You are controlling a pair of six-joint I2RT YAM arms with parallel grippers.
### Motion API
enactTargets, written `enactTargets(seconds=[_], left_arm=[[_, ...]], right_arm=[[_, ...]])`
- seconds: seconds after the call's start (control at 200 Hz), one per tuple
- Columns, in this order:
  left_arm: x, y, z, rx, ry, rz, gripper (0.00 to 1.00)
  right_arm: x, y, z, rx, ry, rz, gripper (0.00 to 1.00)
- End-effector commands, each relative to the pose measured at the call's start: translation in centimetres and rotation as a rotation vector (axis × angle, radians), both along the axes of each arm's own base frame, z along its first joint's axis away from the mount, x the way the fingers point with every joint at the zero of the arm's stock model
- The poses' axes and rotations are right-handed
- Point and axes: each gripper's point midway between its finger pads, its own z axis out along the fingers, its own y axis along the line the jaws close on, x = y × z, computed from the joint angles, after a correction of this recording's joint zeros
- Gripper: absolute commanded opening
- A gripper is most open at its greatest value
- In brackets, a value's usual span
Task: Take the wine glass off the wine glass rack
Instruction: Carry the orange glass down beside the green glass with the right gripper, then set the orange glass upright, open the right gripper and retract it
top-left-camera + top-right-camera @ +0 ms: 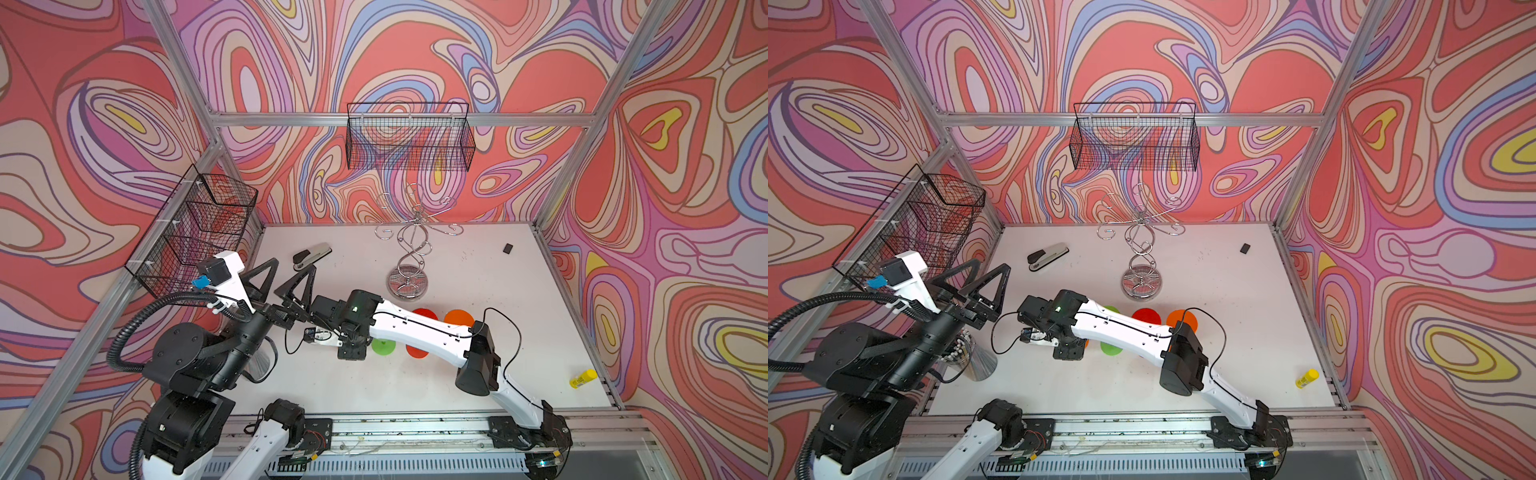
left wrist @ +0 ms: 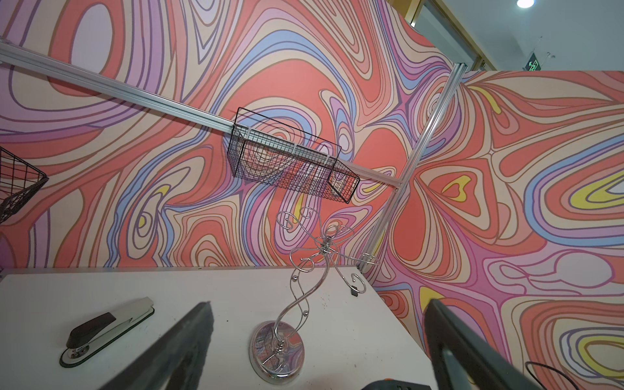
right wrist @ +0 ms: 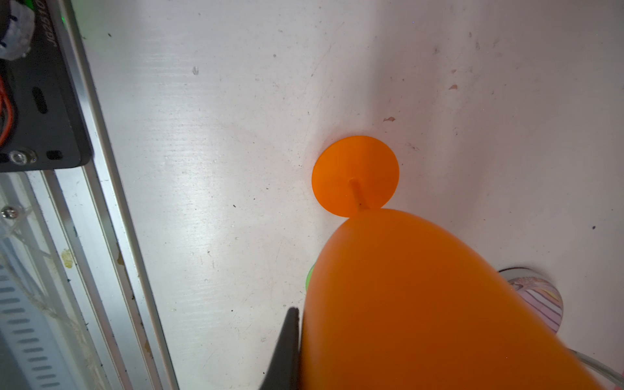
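Apparently wine glass rack (image 1: 407,286) at twelve o'clock is bare, orange wine glass (image 3: 439,304) set on counter (image 1: 374,386); only release remains; left jaws spread, right jaws I cannot tell.

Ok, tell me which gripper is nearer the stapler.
Right. The left gripper hangs open high above the table, well short of the stapler. The right gripper sits lower over the table, beside the green glass.
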Motion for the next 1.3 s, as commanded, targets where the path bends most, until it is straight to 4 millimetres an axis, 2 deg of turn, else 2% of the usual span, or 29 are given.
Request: enactTargets(seconds=[0.0, 0.23, 0.706, 0.791, 1.027, 1.292], left_arm=[[0.2, -0.3, 0.2, -0.005, -0.013, -0.012, 0.96], [0.3, -0.3, 0.1, -0.001, -0.012, -0.011, 0.95], [1.0, -0.8, -0.4, 0.007, 0.007, -0.024, 0.94], [1.0, -0.8, -0.4, 0.008, 0.007, -0.026, 0.94], [0.9, -0.8, -0.4, 0.006, 0.007, -0.026, 0.94], [1.0, -0.7, -0.4, 0.006, 0.01, -0.017, 0.94]], right_arm=[[-0.2, 0.2, -0.5, -0.011, 0.0, 0.013, 0.17], [0.2, 0.3, -0.7, -0.015, -0.019, 0.006, 0.26], [1.3, 0.7, 1.9, 0.052, -0.097, -0.019, 0.37], [1.4, 0.8, 2.4, 0.07, -0.103, -0.019, 0.43], [1.6, 0.8, 3.8, 0.105, -0.124, -0.026, 0.47], [0.5, 0.8, 6.0, 0.189, -0.099, -0.003, 0.48]])
